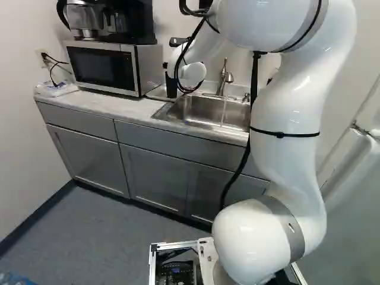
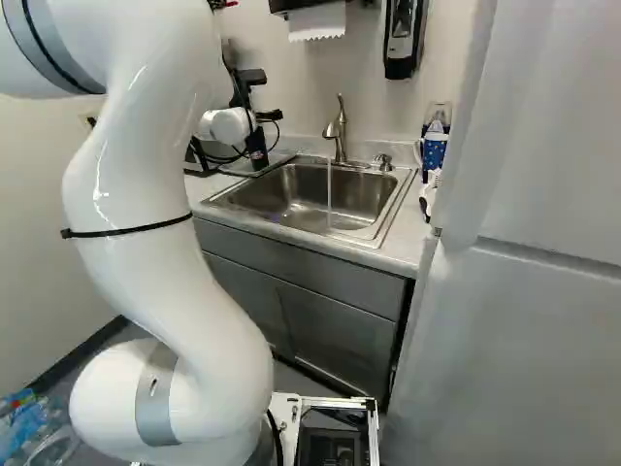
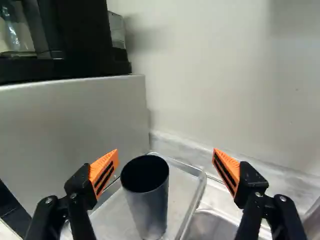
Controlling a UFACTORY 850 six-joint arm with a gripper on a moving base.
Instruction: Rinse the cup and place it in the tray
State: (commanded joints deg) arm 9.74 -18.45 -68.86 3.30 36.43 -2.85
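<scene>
The cup (image 3: 145,202), dark grey, stands upright with its mouth open upward inside the shallow metal tray (image 3: 182,187), near the side of the microwave (image 1: 102,67). The fingers (image 3: 102,172) are spread wide apart, with nothing clamped between them. In the wrist view the cup appears in the gap between the two, off centre towards the finger on the microwave's side, and the tray's edge shows between its rim and the other finger. The tray rests on the counter (image 1: 104,104), between the microwave and the sink (image 2: 309,198). The arm (image 1: 288,101) reaches out to that same corner. At the sink, the faucet (image 2: 337,128) is running: a thin stream of water (image 2: 329,194) falls into the basin in the right base view. A coffee maker (image 1: 83,18) sits on top of the microwave. On the wall above the sink are a paper towel dispenser (image 2: 316,21) and, to its right in the right base view, a soap dispenser (image 2: 402,37). A blue patterned container (image 2: 435,148) stands past the sink, close to the white refrigerator (image 2: 524,320).
</scene>
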